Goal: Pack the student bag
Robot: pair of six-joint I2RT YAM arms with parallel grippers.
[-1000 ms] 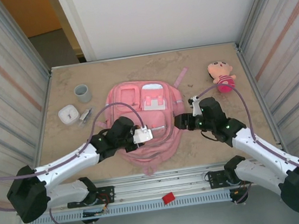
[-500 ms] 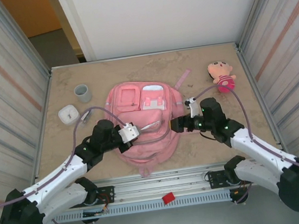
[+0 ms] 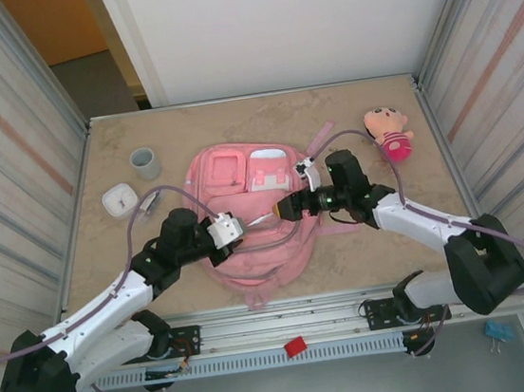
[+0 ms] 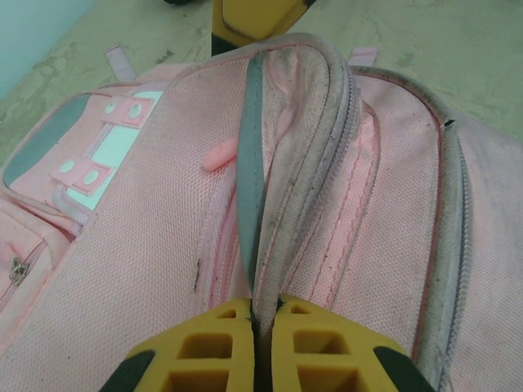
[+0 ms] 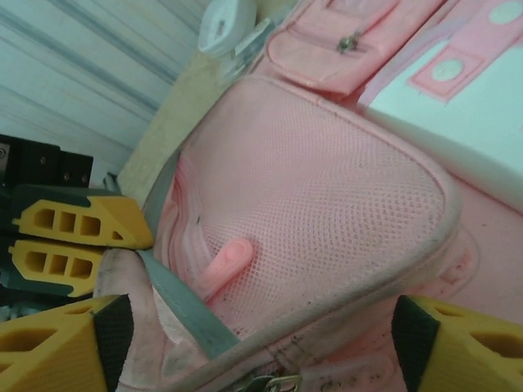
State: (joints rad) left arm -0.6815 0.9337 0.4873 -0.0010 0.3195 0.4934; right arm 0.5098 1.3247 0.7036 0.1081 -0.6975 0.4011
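The student bag [image 3: 240, 175] lies flat at the middle of the table [image 3: 366, 107], with its front pockets facing up on its far half. The left gripper [image 4: 263, 314] is clamped on a raised fold of the bag's pink fabric, on the near half of the bag. A grey strip [image 4: 250, 163] runs along that fold. The right gripper [image 3: 286, 209] reaches in from the right, its jaws spread wide on either side of the piped edge of a mesh pocket [image 5: 327, 188], close to the left gripper. At the far right sits a plush doll [image 3: 388, 133]. To the left stand a grey cup [image 3: 144, 163] and, nearer, a small white container [image 3: 120, 200], all apart from the bag.
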